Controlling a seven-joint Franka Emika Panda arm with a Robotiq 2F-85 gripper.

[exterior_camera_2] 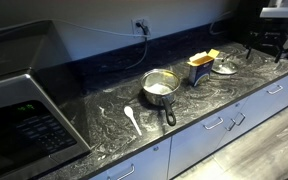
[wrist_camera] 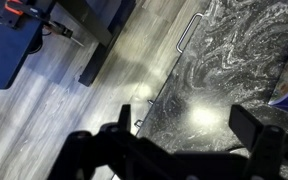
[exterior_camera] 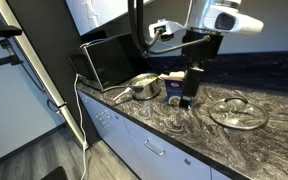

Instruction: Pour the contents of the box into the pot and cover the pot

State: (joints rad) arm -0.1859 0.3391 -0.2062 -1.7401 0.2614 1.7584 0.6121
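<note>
The small shiny steel pot (exterior_camera_2: 159,87), with its long dark straight handle, sits uncovered on the dark, swirly marbled stone surface (exterior_camera_2: 104,125). Its inside looks pale in that exterior view. Near the pot, on the side away from the handle, the small upright blue cardboard box (exterior_camera_2: 200,70) stands free, not touching it. Open yellow flaps show at its top. Beyond the box from the pot, a round glass lid (exterior_camera_2: 224,67) with a metal rim lies flat. A white spoon (exterior_camera_2: 132,118) lies near the pot by its handle.

The exterior view along the surface shows the same pot (exterior_camera: 144,87), box (exterior_camera: 178,90) and lid (exterior_camera: 237,112), the glass clear and glinting. A boxy black microwave (exterior_camera: 109,60) stands behind the pot. The white-and-black arm (exterior_camera: 219,20) comes down close by the box. Whether it touches I can't tell from there.

The wrist view shows the claw (wrist_camera: 184,135) plainly. Its dark, blurred fingers (wrist_camera: 249,125) stand wide apart, holding nothing. Past them are the grey wood-grain floor (wrist_camera: 74,90), the glossy surface edge and slim metal drawer handles (wrist_camera: 189,30). A blue sliver at that view's right edge is too cropped to name.
</note>
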